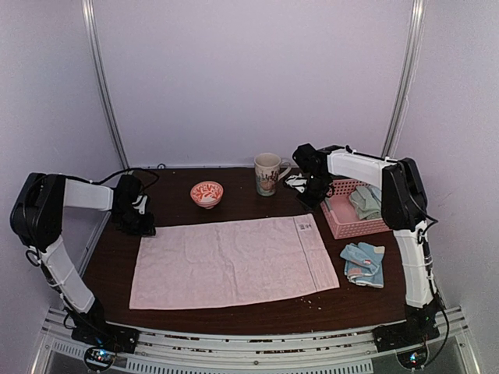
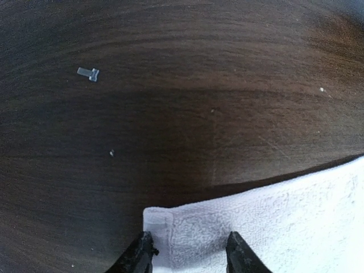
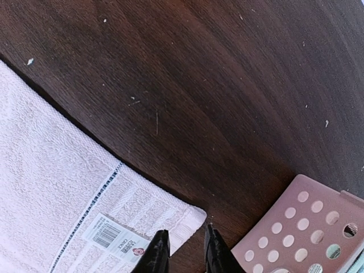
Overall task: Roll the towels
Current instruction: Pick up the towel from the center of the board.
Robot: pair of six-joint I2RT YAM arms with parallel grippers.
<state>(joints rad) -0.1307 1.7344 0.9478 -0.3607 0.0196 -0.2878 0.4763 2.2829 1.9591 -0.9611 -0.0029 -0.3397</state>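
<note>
dark wood table (image 1: 175, 204) between plain pale walls carries the job. the left gripper (image 2: 189, 242) has its fingers spread, one on each side of a corner of the pink towel (image 2: 273, 222). that corner sits at the bottom middle of the left wrist view, flat between them and not yet pinched. the right gripper (image 3: 185, 233) has its fingers only a little apart, with the towel's edge and some bare wood in the gap and nothing held. the towel's other far corner, by the label (image 3: 114, 239), lies just beside the finger nearer the frame's right. to begin well, i judge both should pinch their corners low and together, so the edge turns over straight. at the right of the top view stands the basket (image 1: 343, 226) with green towels (image 1: 365, 201), and below it lies a blue towel (image 1: 364, 263).
</note>
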